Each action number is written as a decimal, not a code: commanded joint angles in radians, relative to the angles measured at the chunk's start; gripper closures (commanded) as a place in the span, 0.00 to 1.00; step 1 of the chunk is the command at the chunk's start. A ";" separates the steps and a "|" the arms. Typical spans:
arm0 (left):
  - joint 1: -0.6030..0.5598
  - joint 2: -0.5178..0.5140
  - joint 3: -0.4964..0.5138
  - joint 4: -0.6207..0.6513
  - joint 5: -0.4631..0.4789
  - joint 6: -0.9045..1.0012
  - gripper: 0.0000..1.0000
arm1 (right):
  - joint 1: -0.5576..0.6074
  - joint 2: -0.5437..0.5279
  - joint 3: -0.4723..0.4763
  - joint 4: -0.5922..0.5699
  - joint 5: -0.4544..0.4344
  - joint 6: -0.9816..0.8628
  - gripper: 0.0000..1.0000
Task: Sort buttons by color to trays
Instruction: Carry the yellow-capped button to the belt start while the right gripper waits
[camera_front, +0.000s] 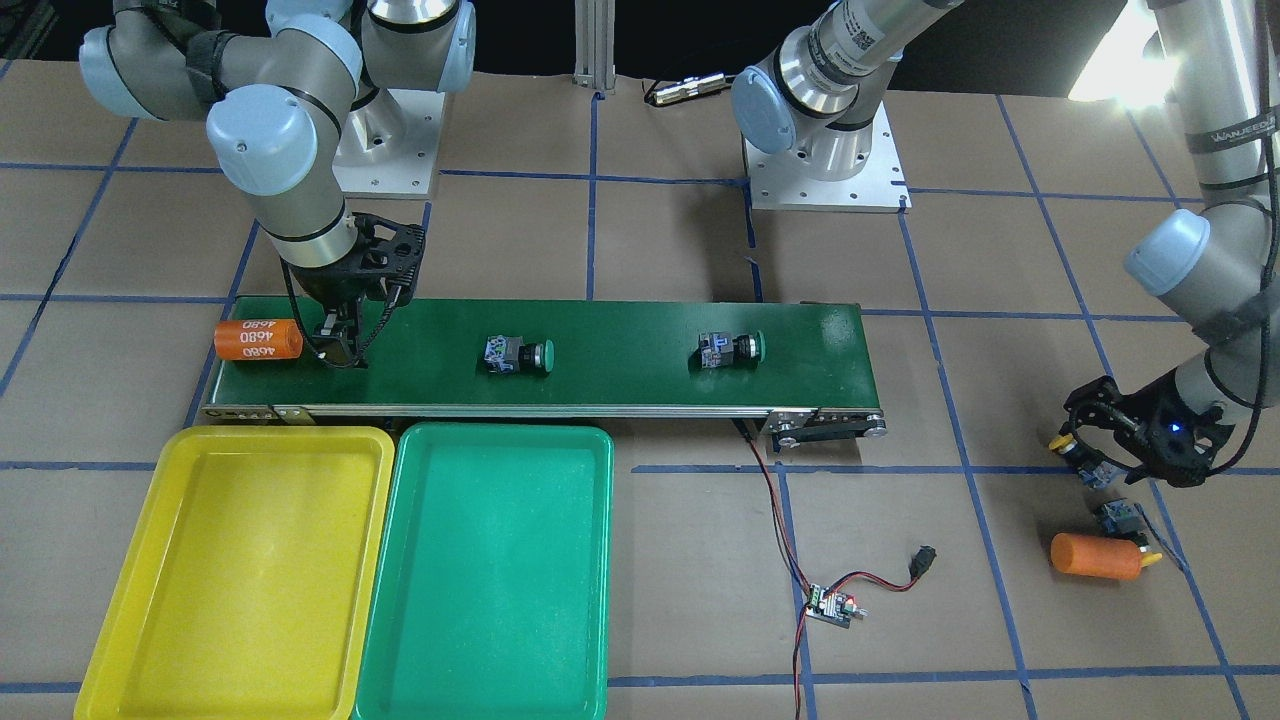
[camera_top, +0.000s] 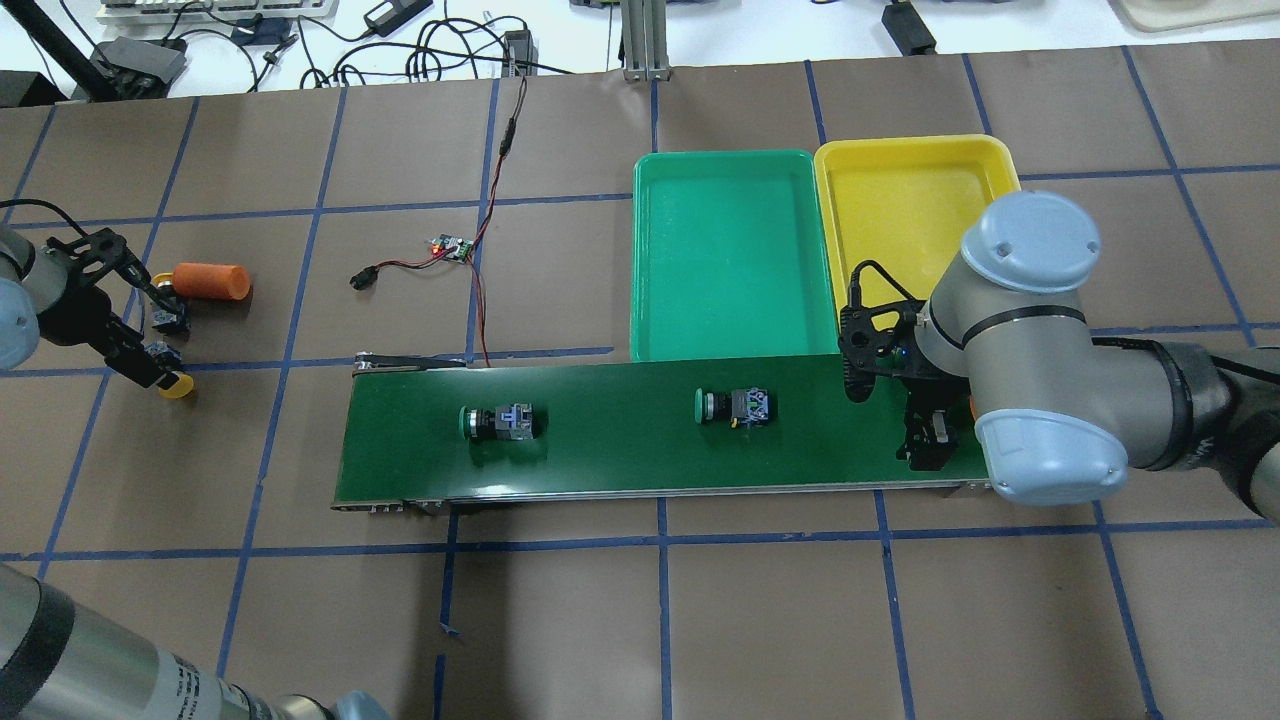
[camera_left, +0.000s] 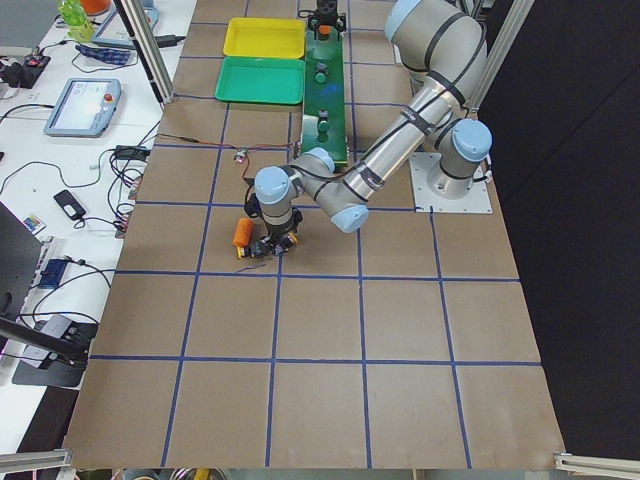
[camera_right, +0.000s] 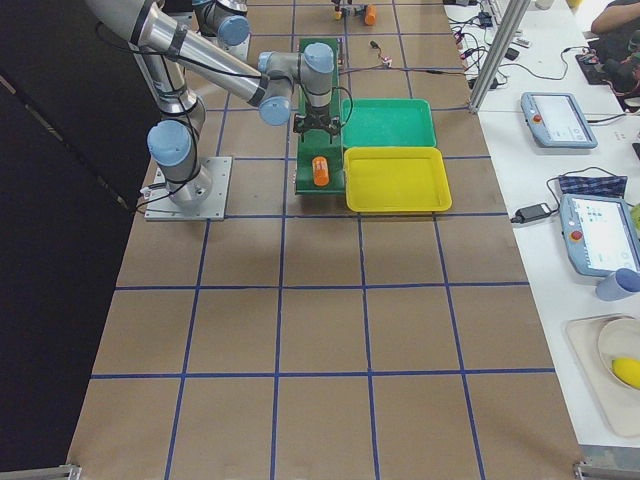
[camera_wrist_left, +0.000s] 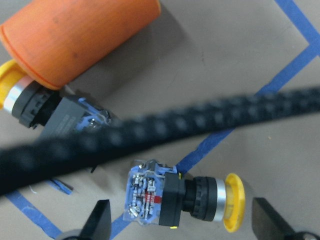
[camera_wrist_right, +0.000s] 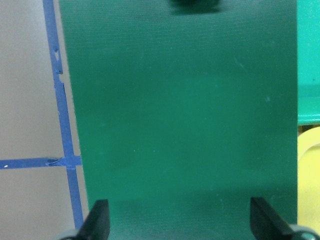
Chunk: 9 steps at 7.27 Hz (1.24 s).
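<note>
2 green buttons (camera_front: 520, 355) (camera_front: 730, 347) lie on the conveyor belt (camera_front: 620, 340). Off its end, left gripper (camera_wrist_left: 182, 225) spread around 1 yellow button (camera_wrist_left: 185, 197); right gripper (camera_wrist_right: 180, 225) spread empty above it.

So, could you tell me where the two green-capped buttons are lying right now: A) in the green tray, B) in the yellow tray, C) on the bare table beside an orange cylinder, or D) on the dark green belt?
D: one green button and the other green button both lie on the belt, spaced apart.
</note>
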 joint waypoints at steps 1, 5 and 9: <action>0.014 -0.012 0.001 0.000 -0.004 0.005 0.00 | 0.000 0.000 0.000 -0.002 0.001 0.000 0.00; 0.015 -0.040 0.001 0.000 -0.010 -0.007 0.05 | 0.000 0.002 0.002 -0.003 -0.001 0.000 0.00; 0.011 0.008 -0.022 -0.014 -0.021 -0.042 0.97 | 0.002 0.002 0.000 -0.005 0.001 0.000 0.00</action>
